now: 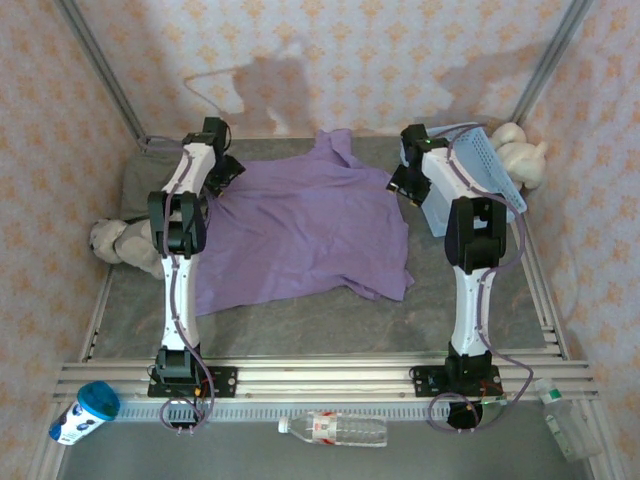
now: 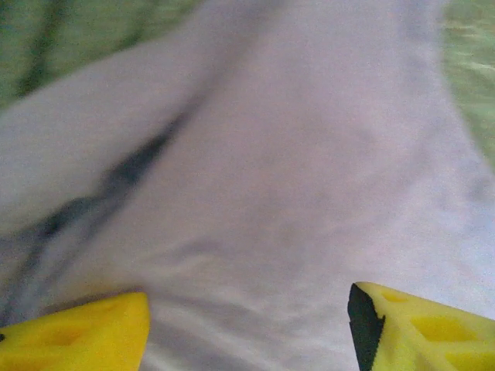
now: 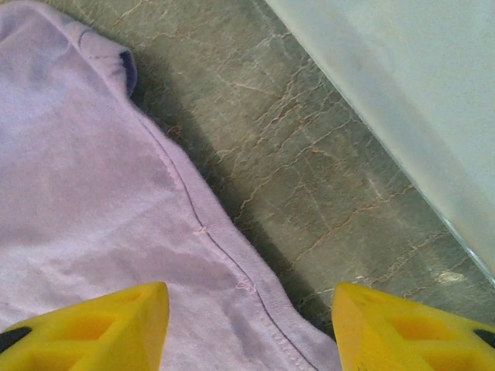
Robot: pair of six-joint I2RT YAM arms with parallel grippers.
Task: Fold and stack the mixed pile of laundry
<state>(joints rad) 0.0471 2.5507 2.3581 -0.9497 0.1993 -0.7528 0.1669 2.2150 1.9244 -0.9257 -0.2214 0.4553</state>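
Two grippers hover open and empty over the shirt [image 1: 300,230], which lies spread at the table's centre: the left gripper [image 2: 247,328] over its far-left edge, the right gripper [image 3: 250,325] over its far-right hem. Flattening looks unfinished, so the next move likely calls for spreading the rumpled shirt flatter. Counted: one shirt, what seems one grey garment [image 1: 138,185] far left, one basket [image 1: 485,165], two toys [image 1: 118,242].

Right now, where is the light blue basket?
The light blue basket sits far right in the top view, between the right gripper and a pale plush toy.
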